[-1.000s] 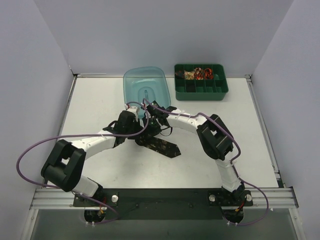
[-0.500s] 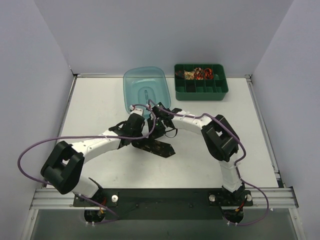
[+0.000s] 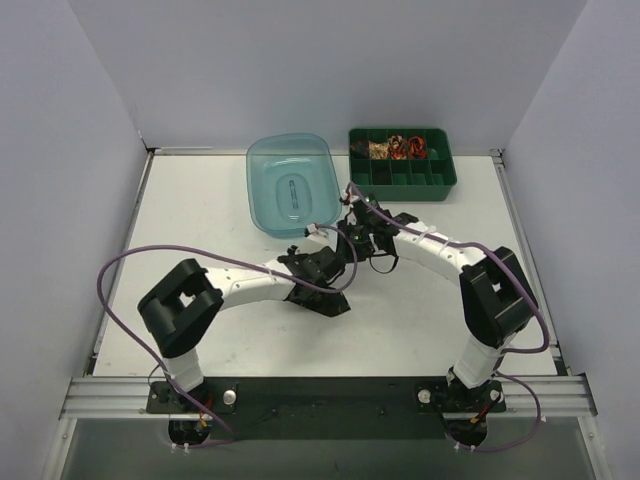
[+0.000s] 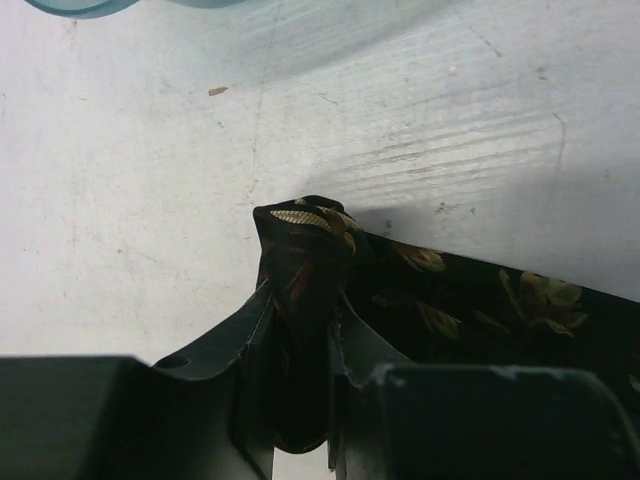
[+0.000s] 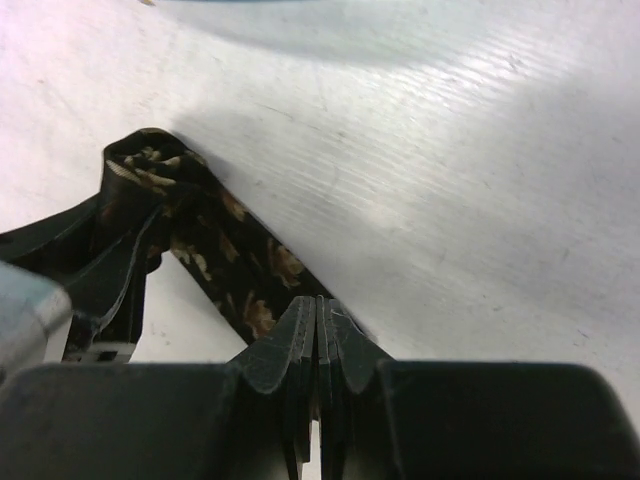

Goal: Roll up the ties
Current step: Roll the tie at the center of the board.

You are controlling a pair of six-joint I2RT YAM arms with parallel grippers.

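**Table** (image 3: 200,220): white, walled on three sides, with both arm bases at the near edge.

**Black tie** (image 3: 330,298): gold-tan floral pattern. It lies on the table near the centre, just near of the basin. One end is bunched into a small roll (image 4: 305,232) lifted slightly off the surface. The rest runs flat as a dark band (image 5: 235,265) toward the right gripper.

**Left gripper** (image 4: 300,310): reaches in from the left. Its jaws are clamped on the rolled end of the tie, with the fabric wedged between both fingers.

**Right gripper** (image 5: 318,330): reaches in from the right, low over the table. Its jaws are pressed together with no gap. The flat band runs right up to the tips, and I cannot tell whether any cloth is pinched.

**Basin** (image 3: 265,190): translucent teal, at the far centre, just far of the two grippers.

**Green tray** (image 3: 400,191): divided into compartments, at the far right beside the basin.

**Coiled ties** (image 3: 396,148): red and beige patterned, sitting in the tray's far row.

**Purple cables** (image 3: 125,262): these loop along both arms.
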